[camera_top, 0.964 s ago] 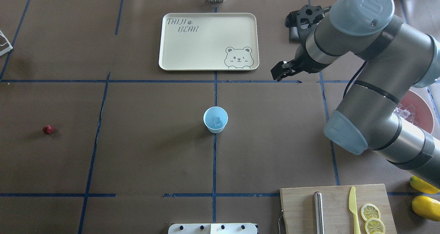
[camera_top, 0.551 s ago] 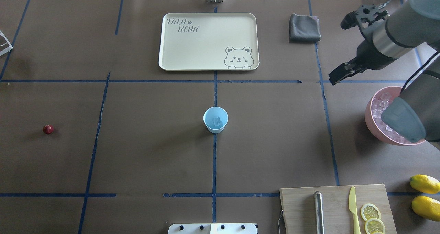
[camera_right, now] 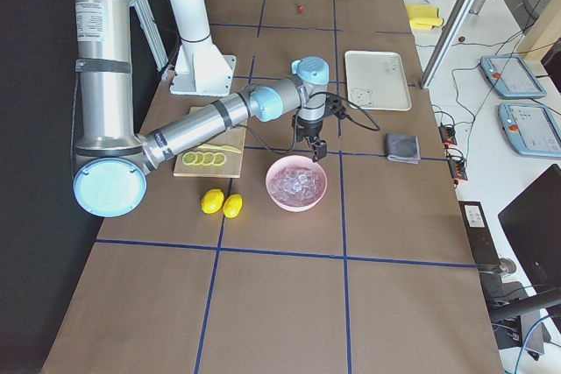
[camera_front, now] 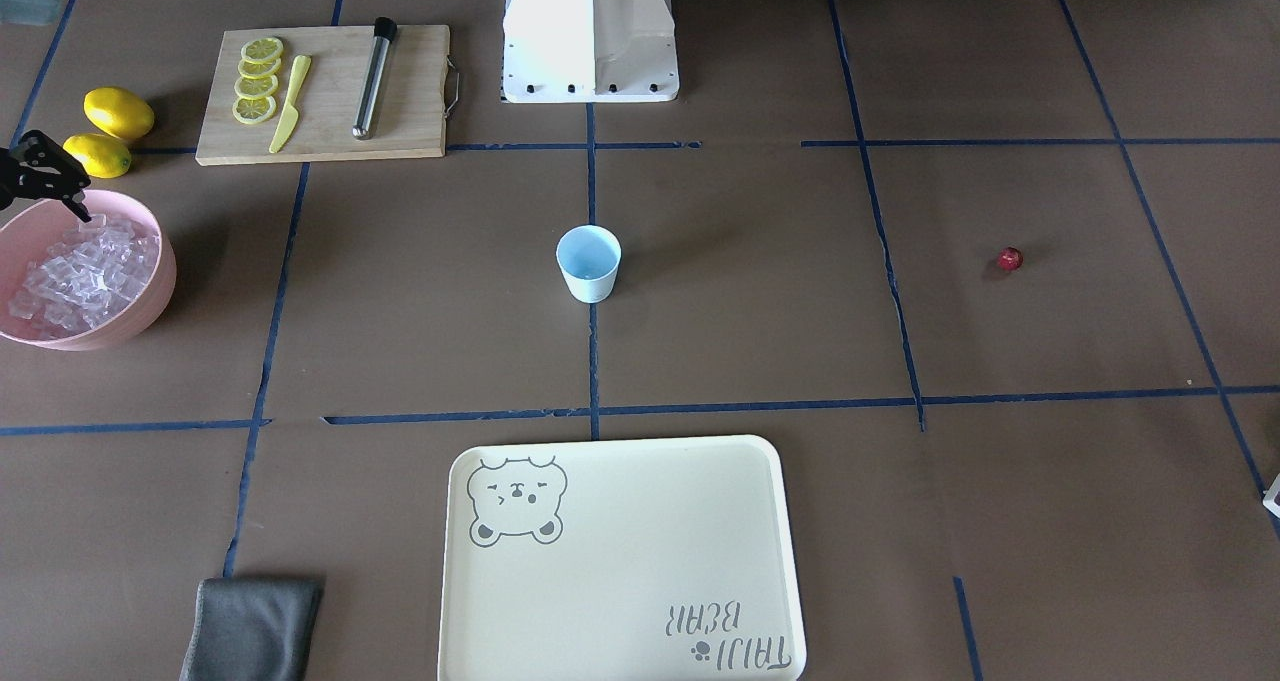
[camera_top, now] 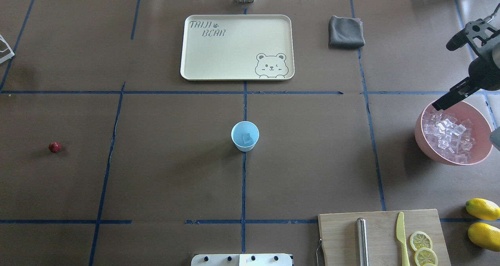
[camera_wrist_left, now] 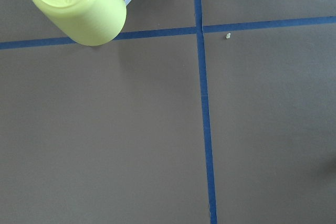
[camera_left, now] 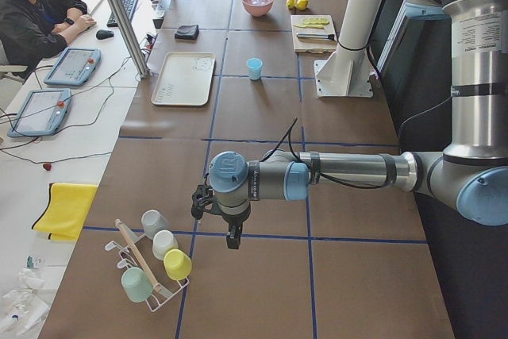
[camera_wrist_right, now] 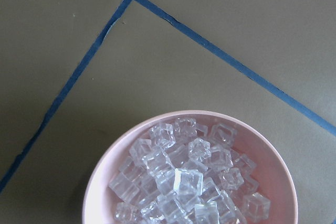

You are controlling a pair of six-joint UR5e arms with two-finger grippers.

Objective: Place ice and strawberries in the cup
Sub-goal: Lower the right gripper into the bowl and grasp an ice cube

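The light blue cup stands upright at the table's middle, with one clear ice cube in it. More ice fills the pink bowl at the right. The ice shows in the lower part of the right wrist view. My right gripper hangs over the bowl's far rim, empty, and its jaws look apart. The strawberry lies alone at the far left. My left gripper shows only in the exterior left view, far from the cup. I cannot tell whether it is open or shut.
A cream tray and a grey cloth lie at the back. A cutting board holds a metal rod, a yellow knife and lemon slices. Two lemons lie beside it. A cup rack stands by the left gripper.
My right arm has swung right, from beside the tray to over the pink bowl's far rim, uncovering the bowl and the cloth. The cup and the strawberry have not moved.
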